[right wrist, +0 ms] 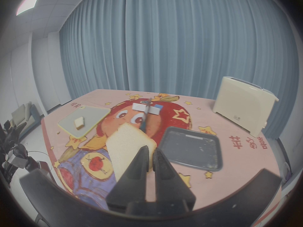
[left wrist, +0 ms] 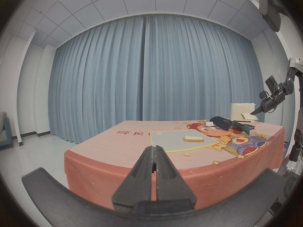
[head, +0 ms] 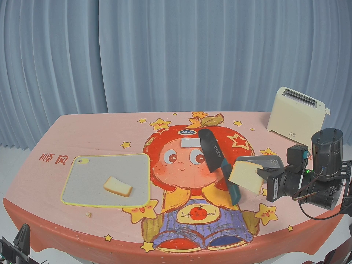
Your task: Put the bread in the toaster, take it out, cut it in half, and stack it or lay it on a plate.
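Observation:
My right gripper (head: 261, 173) is shut on one edge of a pale bread slice (head: 245, 176) and holds it in the air just above the near edge of a dark grey tray (head: 269, 161). In the right wrist view the slice (right wrist: 126, 148) stands up in front of the closed fingers (right wrist: 159, 161). A smaller cut piece of bread (head: 117, 186) lies on the grey, yellow-rimmed cutting board (head: 91, 173) at the left. A knife (head: 216, 158) with a black blade and teal handle lies mid-table. My left gripper (left wrist: 154, 161) is shut on nothing, off the table's left side.
A cream toaster (head: 296, 115) stands at the back right with its slots empty. A crumb (head: 88, 214) lies in front of the board. The tray (right wrist: 192, 148) holds nothing but crumbs. A white card (head: 190, 142) lies under the knife's blade.

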Available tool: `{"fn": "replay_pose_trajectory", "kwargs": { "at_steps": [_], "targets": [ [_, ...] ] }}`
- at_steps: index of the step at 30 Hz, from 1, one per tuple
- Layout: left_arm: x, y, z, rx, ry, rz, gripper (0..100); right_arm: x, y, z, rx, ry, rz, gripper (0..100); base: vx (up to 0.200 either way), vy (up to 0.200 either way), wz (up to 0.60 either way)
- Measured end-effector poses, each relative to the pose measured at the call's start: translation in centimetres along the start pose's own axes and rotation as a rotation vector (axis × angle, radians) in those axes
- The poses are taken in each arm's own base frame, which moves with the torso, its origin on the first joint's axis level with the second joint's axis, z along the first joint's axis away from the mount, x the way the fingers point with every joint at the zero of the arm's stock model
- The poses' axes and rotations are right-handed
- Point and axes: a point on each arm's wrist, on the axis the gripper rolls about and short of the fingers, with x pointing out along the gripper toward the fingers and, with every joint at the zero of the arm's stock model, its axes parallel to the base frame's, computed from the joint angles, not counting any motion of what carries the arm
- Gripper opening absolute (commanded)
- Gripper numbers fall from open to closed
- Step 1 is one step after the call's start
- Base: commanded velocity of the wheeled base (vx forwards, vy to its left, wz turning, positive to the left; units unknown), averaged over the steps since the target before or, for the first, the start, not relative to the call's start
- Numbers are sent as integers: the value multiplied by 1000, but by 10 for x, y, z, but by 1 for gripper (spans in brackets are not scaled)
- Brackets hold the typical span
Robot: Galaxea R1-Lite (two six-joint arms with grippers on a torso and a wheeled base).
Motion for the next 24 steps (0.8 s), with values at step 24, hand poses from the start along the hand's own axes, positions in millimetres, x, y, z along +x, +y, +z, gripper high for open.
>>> {"fn": "replay_pose_trajectory", "kwargs": {
  "at_steps": [24],
  "targets": [
    [0, 0, 0, 1, 0, 0, 0, 48, -15, -1, 166, 79, -146, 0, 0, 0, 0]
  ]
}}
